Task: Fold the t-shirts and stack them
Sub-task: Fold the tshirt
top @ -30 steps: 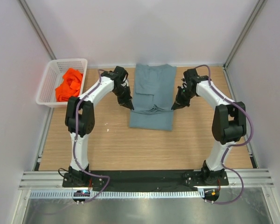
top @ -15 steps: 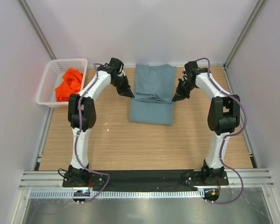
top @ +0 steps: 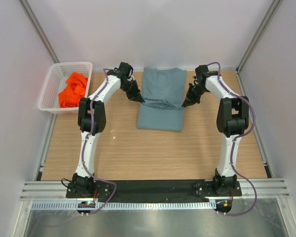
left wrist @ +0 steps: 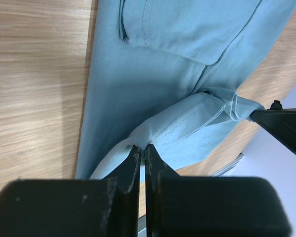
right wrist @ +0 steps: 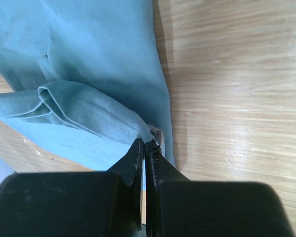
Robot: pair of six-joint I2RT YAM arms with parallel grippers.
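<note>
Work on the grey-blue t-shirt [top: 161,86] looked to be at its crosswise fold, the garment lying flat on the table [top: 138,153] at the far middle, between the two arms. The left gripper [top: 138,99] had its fingers pressed together on a lifted, doubled edge of cloth at the shirt's left side, and the right gripper [top: 184,104] was pinching the matching doubled edge at the right side; both wrist views showed a thin ridge of hemmed fabric caught right at the fingertips, with the raised fold spanning from one to the other. The orange t-shirt [top: 72,91] lay crumpled in the white basket [top: 53,73] at the far left, untouched, so the task seemed less than half done. The next move probably called for carrying both pinched corners together, level and at the same pace, then laying the fold down square before letting go. Both arms were stretched well forward, elbows raised, wrists angled inward and down toward the shirt in near mirror image.
</note>
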